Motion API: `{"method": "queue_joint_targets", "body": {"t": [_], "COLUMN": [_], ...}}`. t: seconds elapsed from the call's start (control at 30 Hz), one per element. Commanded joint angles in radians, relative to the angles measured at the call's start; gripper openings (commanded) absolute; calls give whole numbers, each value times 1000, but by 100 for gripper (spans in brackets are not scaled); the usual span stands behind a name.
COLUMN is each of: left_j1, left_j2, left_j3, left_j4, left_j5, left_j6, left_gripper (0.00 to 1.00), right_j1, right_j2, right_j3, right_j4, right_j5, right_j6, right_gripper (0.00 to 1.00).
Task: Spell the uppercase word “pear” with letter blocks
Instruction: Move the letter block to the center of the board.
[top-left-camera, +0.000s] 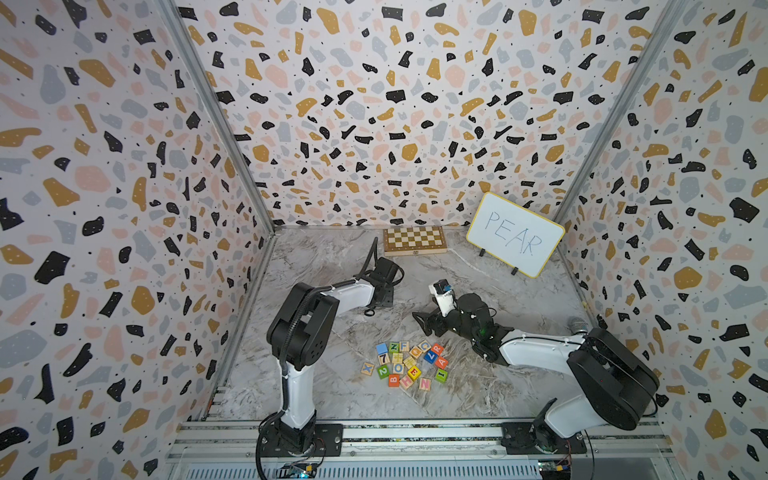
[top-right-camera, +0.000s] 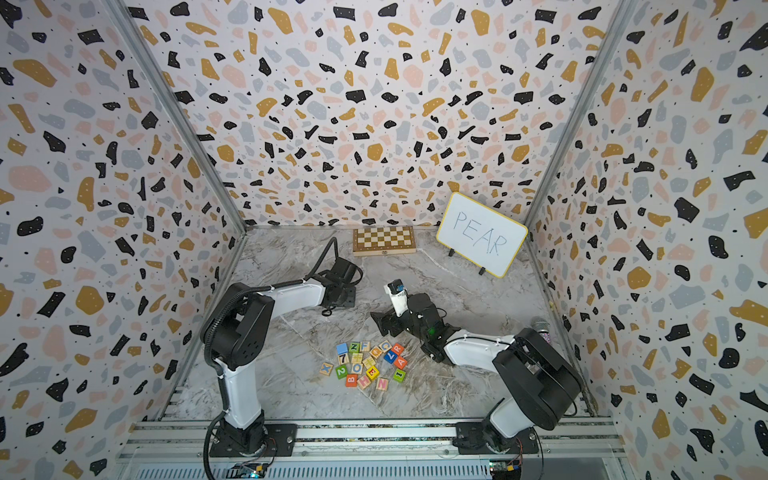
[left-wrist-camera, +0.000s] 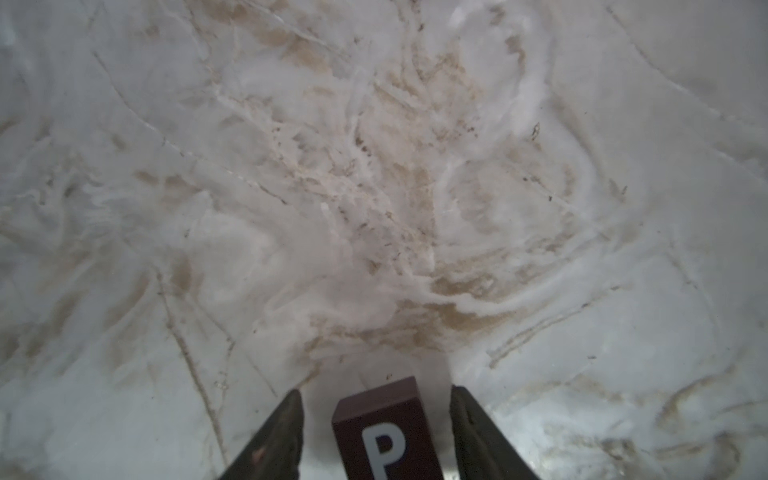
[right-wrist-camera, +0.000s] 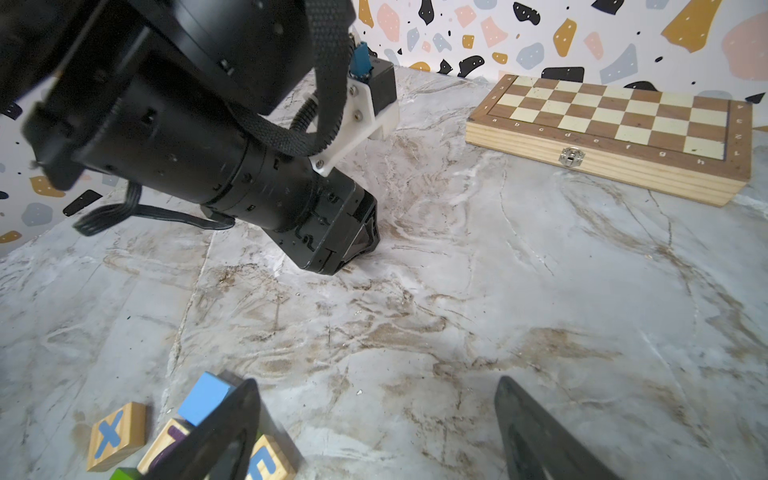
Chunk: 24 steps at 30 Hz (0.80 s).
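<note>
Black-brown w/ a white P, the P block (left-wrist-camera: 384, 428) is seen standing on the marble desk (left-wrist-camera: 415, 187) btwn the fingers (left-wrist-camera: 282, 432) of the left claw (left-wrist-camera: 377, 390). That claw is held apart, w/ a gap showing on each side, so the block is not gripped. In both top views the block is hidden under that claw, near the desk's middle and beyond the pile. The E block (top-left-camera: 414, 371), A block (top-left-camera: 441, 362) and R block (top-left-camera: 436, 348) are found among the other cubes (top-left-camera: 394, 357) near the front ctr. The right claw (right-wrist-camera: 376, 384) is spread wide w/ nothing btwn its fingers, near the pile's far edge. One container is seen: the chess box (right-wrist-camera: 602, 162), shut and latched by the back wall, contents unseen. The whiteboard (top-left-camera: 515, 232) is propped near it.
</note>
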Motion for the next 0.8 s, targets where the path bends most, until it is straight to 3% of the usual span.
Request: {"method": "queue_joint_targets", "body": {"t": [0.0, 0.13, 0.47, 0.77], "left_j1": [-3, -1, 3, 3], "left_j2": [14, 23, 3, -16], "left_j3": [23, 22, -12, -25], "left_j4": [8, 11, 46, 37], "left_j5": [19, 18, 52, 50], "left_j6": [18, 27, 43, 50], "left_gripper": [53, 54, 44, 48], "right_j1": [4, 4, 4, 6], "right_j2": [-24, -20, -7, -2], "right_j3": [-4, -4, 0, 6], "right_j4": [16, 21, 21, 16], "right_j5": [11, 8, 8, 3], "right_j6": [-7, -3, 2, 0], "right_gripper": [89, 89, 89, 89]}}
